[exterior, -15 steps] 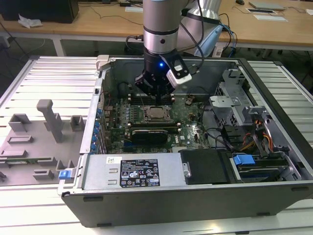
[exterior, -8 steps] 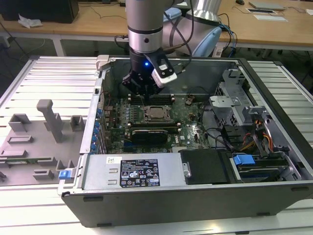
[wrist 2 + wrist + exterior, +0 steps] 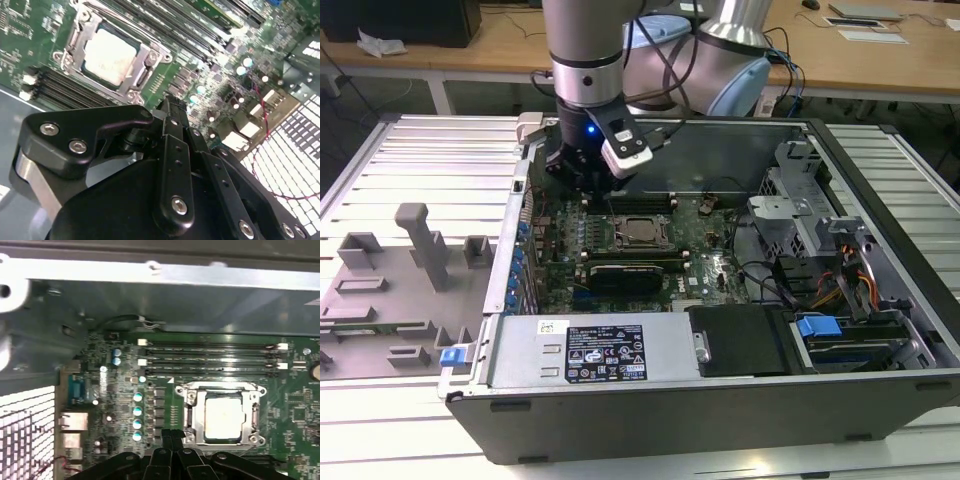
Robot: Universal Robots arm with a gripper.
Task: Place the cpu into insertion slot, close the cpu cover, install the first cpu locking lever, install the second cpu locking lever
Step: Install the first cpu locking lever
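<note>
The cpu (image 3: 224, 416) lies flat in the insertion slot (image 3: 222, 388) on the green motherboard; it is also the pale square cpu (image 3: 110, 55) in the second wrist view and the cpu (image 3: 640, 232) in the exterior view. The cpu cover (image 3: 199, 415) is down around it as a silvery frame, its window showing the chip's top. My gripper (image 3: 582, 185) hangs inside the case over the board, toward the exterior view's left of the socket and above it. Its black fingers (image 3: 166, 440) are shut together with nothing between them, clear of the chip. The gripper (image 3: 172, 107) points down at the board beside the socket.
The open computer case (image 3: 880, 380) lies on a slatted metal table. Long memory slots (image 3: 210, 360) run beside the socket near the case wall (image 3: 165, 295). A power supply (image 3: 600, 352), drive bays and cables (image 3: 840, 280) take up the front and right. Grey fixtures (image 3: 420, 245) stand at the left.
</note>
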